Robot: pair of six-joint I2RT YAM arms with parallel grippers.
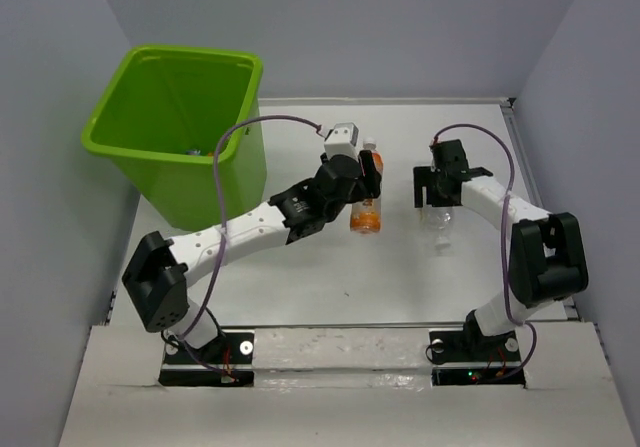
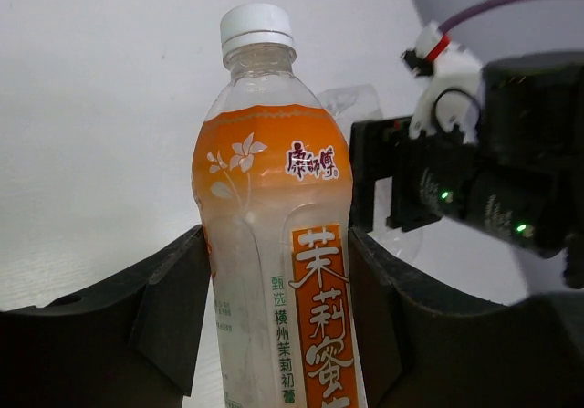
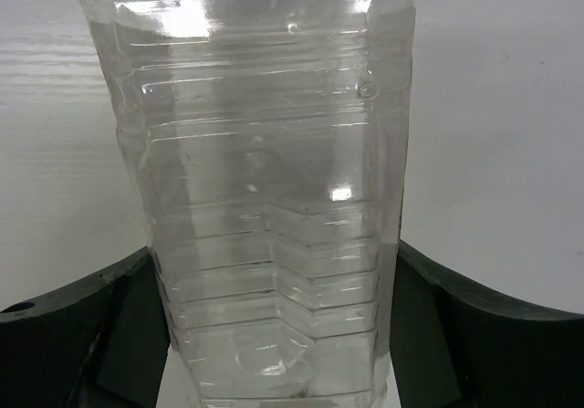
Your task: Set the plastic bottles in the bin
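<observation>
White arm links (image 1: 240,229), blk joints (image 1: 155,285), purple cables (image 1: 214,182), blk base plates (image 1: 205,359).

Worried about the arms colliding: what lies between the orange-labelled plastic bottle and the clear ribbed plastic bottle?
Only bare white table, seen in the top view, separates the orange-labelled bottle from the clear bottle.

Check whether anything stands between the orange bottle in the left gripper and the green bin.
Only the left gripper itself and its purple cable do. No other object lies between the orange bottle in the left gripper and the bin. The purple cable arcs over the bin's right corner; the right gripper's clear bottle is on the opposite side.
</observation>
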